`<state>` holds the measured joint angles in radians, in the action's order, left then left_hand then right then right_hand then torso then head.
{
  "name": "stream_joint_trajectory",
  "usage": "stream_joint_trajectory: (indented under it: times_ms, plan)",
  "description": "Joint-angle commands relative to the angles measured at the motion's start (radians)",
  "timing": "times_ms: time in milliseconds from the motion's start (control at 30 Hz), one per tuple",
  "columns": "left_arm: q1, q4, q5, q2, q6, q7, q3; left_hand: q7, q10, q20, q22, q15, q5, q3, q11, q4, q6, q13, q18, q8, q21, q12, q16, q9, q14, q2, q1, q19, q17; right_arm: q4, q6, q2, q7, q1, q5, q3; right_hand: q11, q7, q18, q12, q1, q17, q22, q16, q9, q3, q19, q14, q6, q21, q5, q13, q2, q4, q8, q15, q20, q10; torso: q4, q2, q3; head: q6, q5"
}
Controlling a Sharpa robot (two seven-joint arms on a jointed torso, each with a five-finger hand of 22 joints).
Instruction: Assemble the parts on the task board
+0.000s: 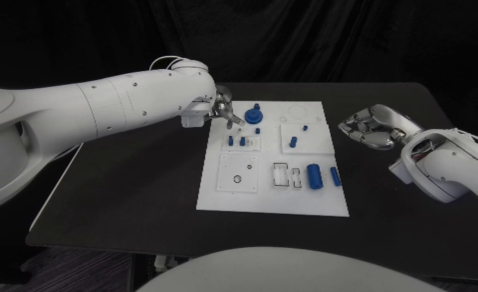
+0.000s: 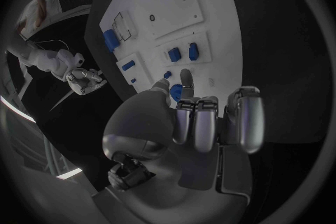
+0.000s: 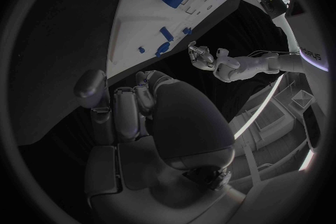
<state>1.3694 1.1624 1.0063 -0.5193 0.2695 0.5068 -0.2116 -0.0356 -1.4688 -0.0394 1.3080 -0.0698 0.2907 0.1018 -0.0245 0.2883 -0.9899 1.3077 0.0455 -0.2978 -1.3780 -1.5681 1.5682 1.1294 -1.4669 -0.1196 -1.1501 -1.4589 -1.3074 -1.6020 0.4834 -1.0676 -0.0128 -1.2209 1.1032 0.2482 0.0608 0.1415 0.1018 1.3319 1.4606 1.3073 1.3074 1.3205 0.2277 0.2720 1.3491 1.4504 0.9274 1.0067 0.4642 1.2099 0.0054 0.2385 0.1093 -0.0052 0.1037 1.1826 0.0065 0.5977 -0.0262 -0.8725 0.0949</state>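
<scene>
The white task board (image 1: 221, 197) lies mid-table. My left hand (image 1: 224, 110) hovers at its far left corner, beside a round blue part (image 1: 253, 114). In the left wrist view that round blue part (image 2: 176, 91) shows between the thumb and one raised finger of my left hand (image 2: 203, 123), whose other fingers are curled; whether they touch it is unclear. Short blue pegs (image 1: 236, 141) stand in a small plate nearby. A thick blue cylinder (image 1: 313, 176) and a thinner one (image 1: 336, 177) lie near the board's right edge. My right hand (image 1: 369, 128) hangs off the board's right side, fingers curled, holding nothing.
More small blue pieces (image 1: 295, 142) sit on the board's far right square. A square plate with a ring hole (image 1: 239, 172) and rectangular slots (image 1: 284, 174) lie at the board's near half. Bare black table (image 1: 130, 188) surrounds the board.
</scene>
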Motion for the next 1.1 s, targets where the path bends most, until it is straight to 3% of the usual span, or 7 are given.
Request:
stream_joint_trajectory:
  times_ms: [33,167,400,433,467,500,1100]
  plan:
    - [0.0,-0.008,-0.006,0.011,0.049,-0.008,0.001,0.0,-0.102,0.002,0.2,-0.005,0.015,0.005,-0.007,-0.002,-0.01,0.263,0.003,0.014,0.008,-0.003,0.003,-0.011,-0.104,-0.005,-0.003,-0.01,-0.263,-0.004,0.015,-0.002,-0.004,0.002,0.002,-0.001,0.001,0.0,0.007,-0.004,0.008,0.05,0.119,-0.005,-0.001,0.008,-0.005,-0.007,0.007,-0.004,0.004,-0.001,0.0,0.001,-0.005,0.0,-0.002,-0.006,0.0003,0.0,-0.0001,0.0,0.0]
    - [-0.002,-0.019,-0.006,0.021,0.055,-0.005,0.001,0.0,-0.102,0.002,0.198,-0.005,0.055,0.003,-0.007,-0.005,-0.016,0.263,0.003,0.034,0.012,-0.003,0.003,-0.023,-0.104,-0.003,-0.022,-0.007,-0.263,-0.005,0.015,-0.003,-0.004,0.002,0.002,-0.001,0.001,0.0,0.007,-0.004,0.008,0.05,0.119,-0.005,-0.001,0.008,-0.005,-0.007,0.007,-0.004,0.004,-0.001,0.0,0.001,-0.005,0.0,-0.002,-0.006,-0.0002,0.0,-0.0002,0.0,0.001]
    - [-0.005,-0.036,-0.006,0.029,0.077,0.03,0.001,0.002,-0.102,0.002,0.194,-0.006,0.073,-0.004,-0.007,-0.013,-0.019,0.263,0.007,0.041,0.027,-0.003,0.003,-0.024,-0.104,0.001,-0.046,0.001,-0.263,-0.005,0.014,-0.003,-0.004,0.002,0.002,-0.001,0.001,0.0,0.007,-0.004,0.008,0.05,0.119,-0.005,-0.001,0.008,-0.005,-0.007,0.007,-0.004,0.004,-0.001,0.0,0.001,-0.005,0.0,-0.002,-0.006,-0.0001,0.0,-0.0002,0.0,0.002]
    - [-0.006,-0.038,-0.006,0.03,0.08,0.034,0.001,0.002,-0.102,0.002,0.193,-0.006,0.071,-0.006,-0.007,-0.014,-0.018,0.263,0.007,0.043,0.029,-0.003,0.003,-0.024,-0.104,0.001,-0.05,0.002,-0.263,-0.005,0.014,-0.003,-0.004,0.002,0.002,-0.001,0.001,0.0,0.007,-0.004,0.008,0.05,0.119,-0.005,-0.001,0.008,-0.005,-0.007,0.007,-0.004,0.004,-0.001,0.0,0.001,-0.005,0.0,-0.002,-0.006,-0.0001,0.0,-0.0002,0.0,0.003]
    - [-0.006,-0.041,-0.006,0.031,0.083,0.038,0.001,0.0,-0.102,0.002,0.192,-0.005,0.042,-0.013,-0.006,-0.013,-0.017,0.263,0.008,0.049,0.033,-0.003,0.003,-0.025,-0.104,0.0,-0.058,0.005,-0.263,-0.005,0.014,-0.002,-0.004,0.002,0.002,-0.001,0.001,0.0,0.007,-0.004,0.008,0.05,0.119,-0.005,-0.001,0.008,-0.005,-0.007,0.007,-0.004,0.004,-0.001,0.0,0.001,-0.005,0.0,-0.002,-0.006,0.0,0.0,-0.0002,0.0,0.004]
    - [-0.007,-0.045,-0.006,0.033,0.085,0.042,0.001,0.0,-0.102,0.001,0.191,-0.005,0.036,-0.015,-0.006,-0.012,-0.017,0.263,0.008,0.05,0.034,-0.003,0.003,-0.025,-0.104,0.0,-0.059,0.006,-0.263,-0.005,0.014,-0.002,-0.004,0.002,0.002,-0.001,0.001,0.0,0.007,-0.004,0.008,0.05,0.119,-0.005,-0.001,0.008,-0.005,-0.007,0.007,-0.004,0.004,-0.001,0.0,0.0,-0.005,0.0,-0.002,-0.006,0.0,0.0,-0.0001,0.0,0.004]
    - [-0.028,-0.089,-0.006,0.053,0.105,0.059,0.001,0.0,-0.102,0.001,0.186,-0.005,0.034,-0.018,-0.006,-0.012,-0.015,0.263,0.013,0.052,0.053,-0.003,0.003,-0.025,-0.104,-0.001,-0.062,0.015,-0.263,-0.007,0.01,-0.004,-0.008,0.002,0.002,-0.001,0.001,0.0,0.007,-0.004,0.008,0.05,0.119,-0.005,-0.001,0.009,-0.005,-0.007,0.007,-0.004,0.005,-0.001,0.0,0.0,-0.005,0.0,-0.003,-0.006,0.0,0.0,-0.0001,0.0,0.003]
